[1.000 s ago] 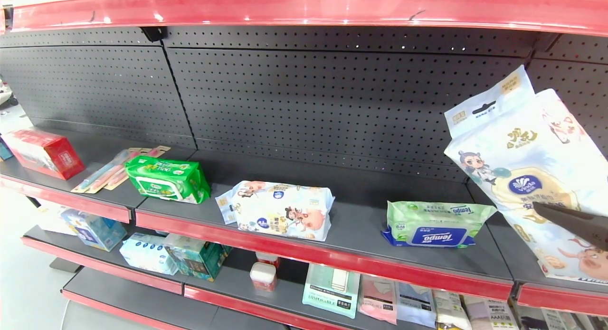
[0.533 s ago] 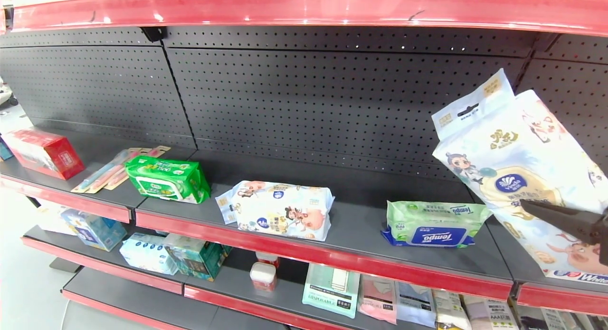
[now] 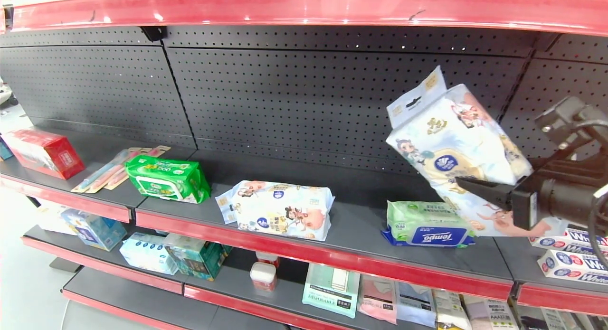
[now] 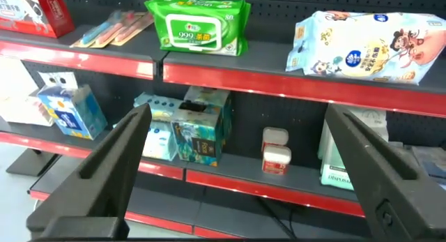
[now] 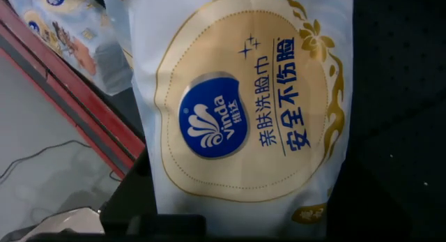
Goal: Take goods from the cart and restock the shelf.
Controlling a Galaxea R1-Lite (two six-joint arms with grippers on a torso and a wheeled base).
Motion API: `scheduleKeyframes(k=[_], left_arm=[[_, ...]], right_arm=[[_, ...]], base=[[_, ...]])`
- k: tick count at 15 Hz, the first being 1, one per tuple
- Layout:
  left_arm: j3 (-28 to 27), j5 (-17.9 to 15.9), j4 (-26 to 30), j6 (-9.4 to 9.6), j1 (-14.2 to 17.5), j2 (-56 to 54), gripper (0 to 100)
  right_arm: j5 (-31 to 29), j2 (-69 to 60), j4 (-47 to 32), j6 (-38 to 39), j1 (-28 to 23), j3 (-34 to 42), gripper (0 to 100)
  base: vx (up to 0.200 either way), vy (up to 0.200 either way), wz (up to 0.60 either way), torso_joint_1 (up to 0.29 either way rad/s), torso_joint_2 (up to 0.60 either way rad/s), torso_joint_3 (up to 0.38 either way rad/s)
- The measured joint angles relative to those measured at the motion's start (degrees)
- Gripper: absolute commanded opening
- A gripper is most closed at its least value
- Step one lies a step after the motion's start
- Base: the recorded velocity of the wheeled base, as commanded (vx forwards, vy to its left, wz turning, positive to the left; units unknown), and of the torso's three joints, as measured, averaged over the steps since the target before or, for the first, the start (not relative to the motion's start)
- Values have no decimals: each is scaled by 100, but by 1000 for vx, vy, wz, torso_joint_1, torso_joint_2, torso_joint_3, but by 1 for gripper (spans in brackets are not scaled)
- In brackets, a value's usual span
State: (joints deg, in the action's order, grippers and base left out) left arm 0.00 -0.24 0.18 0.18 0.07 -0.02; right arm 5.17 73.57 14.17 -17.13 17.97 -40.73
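Blue logo badge on tissue pack [image 5: 237, 109], numerals on green wipes pack [image 4: 197, 24]

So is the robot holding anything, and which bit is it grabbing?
Yes. The right end effector grips the white cartoon tissue pack across its lower half, hang-tab end up. The left end effector is open and empty.

Head camera: set high, facing forward and slightly down at the shelf [image 3: 361, 221] from middle distance. The board's red front edge crosses the frame.

Left wrist camera: set lower, facing the shelf front between the spread fingers of the left gripper [image 4: 237, 109].

Both views take in the green wipes pack [image 3: 166, 178] [image 4: 198, 24] and the cartoon-print pack [image 3: 280, 209] [image 4: 362, 47].

Right wrist camera: hard against the tall tissue pack [image 5: 244, 109] [image 3: 451, 145], which the head camera sees above the board's right end.
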Motion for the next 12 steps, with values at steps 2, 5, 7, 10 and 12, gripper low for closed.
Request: scheduleKeyframes(k=[2,5,7,10,12], left_arm=[[0,-2,0,0,0,0,100],[0,-2,0,0,0,0,100],[0,-2,0,0,0,0,100],[0,-2,0,-2,0,-2,100],[0,-2,0,0,2,-2,100]], right_arm=[[2,311,94,16,179,7,0],[0,812,589,52,319,-48,0],[-9,1087,696,60,378,-190,0],[-16,1369,716,63,413,-455,0],[-27,1526,713,66,444,-697,0]], base=[[0,0,0,0,0,0],[0,0,0,0,0,0],[0,0,0,0,0,0],[0,0,0,0,0,0],[0,0,0,0,0,0]])
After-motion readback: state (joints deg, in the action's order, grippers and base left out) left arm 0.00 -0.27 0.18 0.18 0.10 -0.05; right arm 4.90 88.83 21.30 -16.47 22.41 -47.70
